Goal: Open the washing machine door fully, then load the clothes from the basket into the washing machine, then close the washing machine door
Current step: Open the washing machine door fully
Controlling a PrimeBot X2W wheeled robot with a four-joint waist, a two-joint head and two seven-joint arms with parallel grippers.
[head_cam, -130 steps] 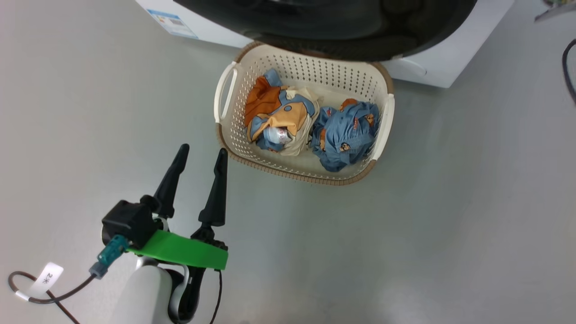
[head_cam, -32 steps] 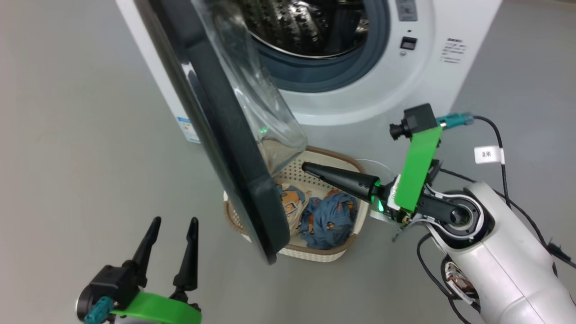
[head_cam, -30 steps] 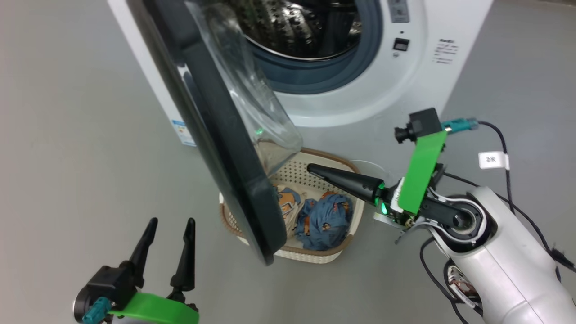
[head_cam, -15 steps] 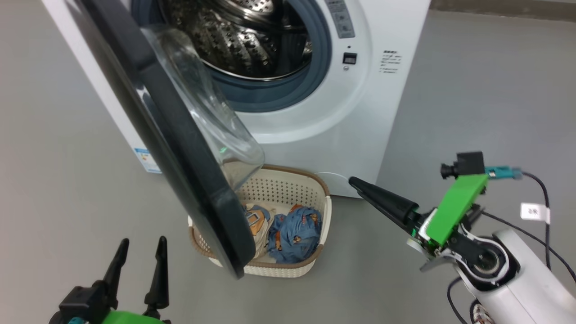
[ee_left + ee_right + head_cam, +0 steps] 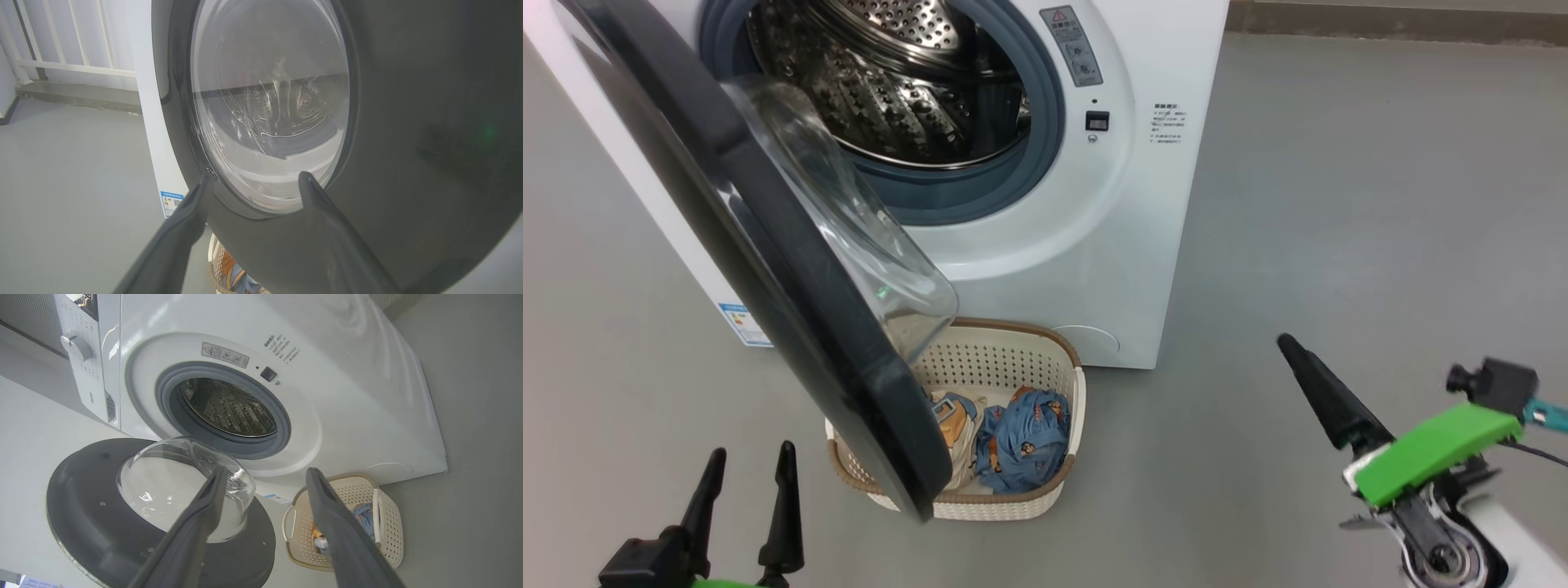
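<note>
The white washing machine (image 5: pixel 1111 245) shows its steel drum (image 5: pixel 898 90). The washing machine door (image 5: pixel 760 253), black-rimmed with a bulging glass centre (image 5: pixel 849 245), stands swung partway out over the left side of the basket (image 5: pixel 1013 359). Blue, orange and cream clothes (image 5: pixel 1021 437) lie in the basket. My left gripper (image 5: pixel 752 452) is open at the lower left, left of the door's lower edge; its wrist view faces the door's (image 5: pixel 408 122) outer side between open fingertips (image 5: pixel 255 177). My right gripper (image 5: pixel 1286 343) sits off to the right of the basket, open and empty (image 5: pixel 266 473).
Grey floor surrounds the machine, with open room at the right (image 5: pixel 1380 204). A blue label sticker (image 5: pixel 742 325) marks the machine's lower left corner. A white railing (image 5: pixel 73 41) stands behind the machine. A control knob (image 5: pixel 75 347) sits on its top panel.
The head camera has tilted up, so the whole scene sits lower and further left. My right gripper has pulled back to the right, away from the basket and door, and stands open.
</note>
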